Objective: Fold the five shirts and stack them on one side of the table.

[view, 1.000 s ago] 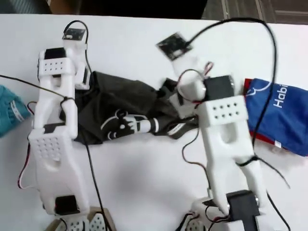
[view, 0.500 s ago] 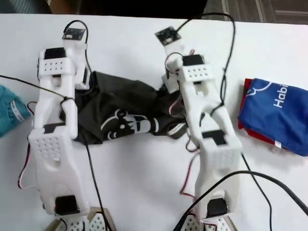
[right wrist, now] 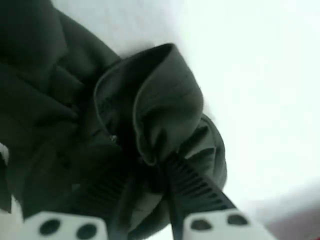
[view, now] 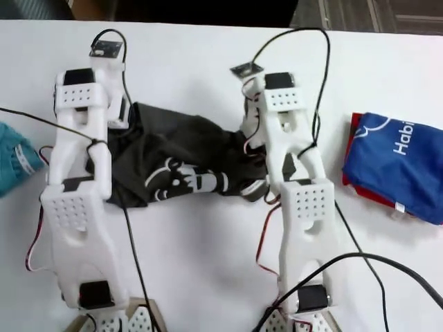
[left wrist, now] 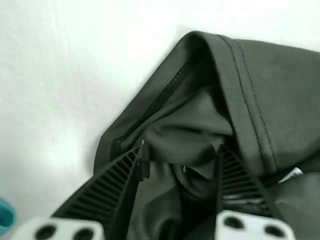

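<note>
White tabletop (view: 208, 55): the crumpled black printed shirt (view: 173, 149) lay centre, unfolded. My left gripper (left wrist: 180, 160) stood spread over its hem; my right gripper (right wrist: 150, 175) pinched a bunched fold. I judged two done, the folded blue shirt (view: 398, 166) atop a red one (view: 374, 197); a teal garment (view: 14, 162) waited.

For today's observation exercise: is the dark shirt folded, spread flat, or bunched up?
Bunched up: the dark shirt lies in irregular wrinkled heaps, not flat panels.

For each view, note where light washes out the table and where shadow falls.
High view: table evenly bright, faint shadows beside the arms. Left wrist view: glare whitens the table beside the dark shirt. Right wrist view: similar glare, folds nearly black.
</note>
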